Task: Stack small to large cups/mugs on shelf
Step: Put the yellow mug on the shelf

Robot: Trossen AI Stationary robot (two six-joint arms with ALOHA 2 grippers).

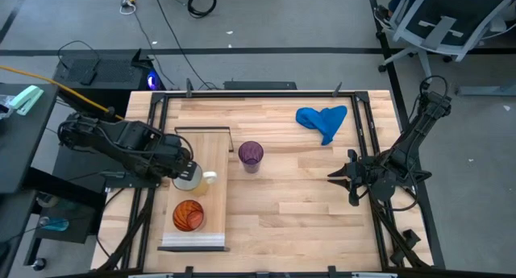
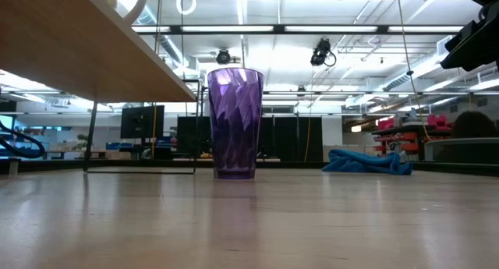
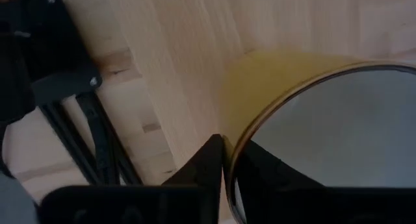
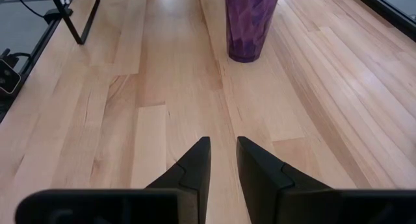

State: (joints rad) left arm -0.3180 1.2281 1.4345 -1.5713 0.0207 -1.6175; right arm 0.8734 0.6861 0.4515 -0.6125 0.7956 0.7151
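Note:
The white mug [image 1: 192, 180] is over the left side of the pale wooden shelf [image 1: 211, 161], its handle [image 1: 210, 178] toward the table's right. My left gripper [image 1: 184, 172] is shut on its rim. The mug's handle also shows above the shelf board in the low view [image 2: 134, 2]. The orange-red cup [image 1: 188, 216] stands upright on the shelf nearer the front edge. The purple tumbler [image 1: 251, 155] stands upright on the table just right of the shelf. My right gripper [image 1: 334, 178] hovers over the table's right part, narrowly open and empty, pointing at the tumbler [image 4: 250, 23]. My left gripper holds the mug's wall at its rim [image 3: 242, 141], on the side away from the handle. One finger [image 3: 207, 167] is outside and one [image 3: 276, 175] inside. The fingers come from above, slanting in from the table's left. Whether the mug's base rests on the shelf, I cannot tell.
A blue cloth [image 1: 322, 121] lies crumpled at the far right of the table. The shelf stands raised on a thin dark metal frame [image 2: 92, 132]. Bare tabletop [image 1: 290, 205] lies between the tumbler and my right gripper.

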